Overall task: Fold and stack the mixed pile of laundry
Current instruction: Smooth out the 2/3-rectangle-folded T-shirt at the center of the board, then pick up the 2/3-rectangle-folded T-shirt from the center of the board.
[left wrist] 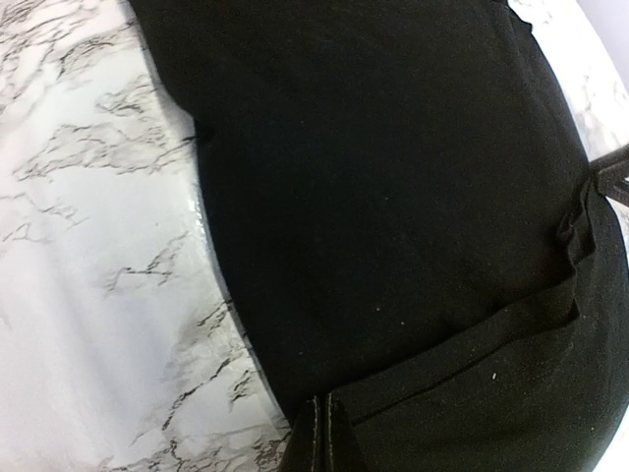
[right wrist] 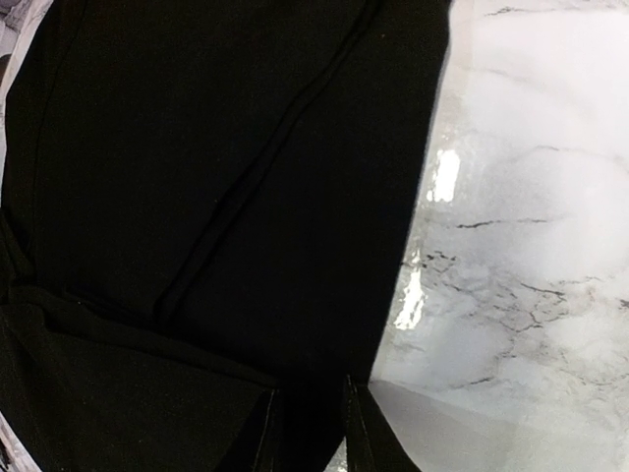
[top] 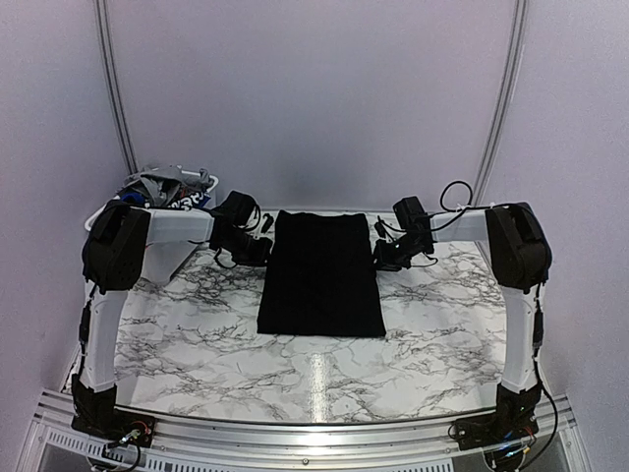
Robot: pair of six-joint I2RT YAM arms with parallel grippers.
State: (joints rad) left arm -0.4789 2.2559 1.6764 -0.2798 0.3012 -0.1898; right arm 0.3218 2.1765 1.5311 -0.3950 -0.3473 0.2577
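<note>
A large black garment (top: 319, 280) lies flat as a folded rectangle in the middle of the marble table (top: 197, 334). My left gripper (top: 257, 248) is low at its left edge, partway along the side. In the left wrist view the left gripper (left wrist: 327, 403) is shut, its fingers pressed together on the hem of the black garment (left wrist: 393, 197). My right gripper (top: 385, 254) is at the right edge, partway along the side. In the right wrist view the right gripper (right wrist: 308, 393) stands a little open, with the edge of the black garment (right wrist: 226, 177) lying between its fingers (right wrist: 267, 423).
A white basket (top: 211, 180) stands at the far left corner behind the left arm. It holds a grey piece (top: 157, 182) and a blue piece (top: 192, 200). Curved rails and pale walls close in the back and sides.
</note>
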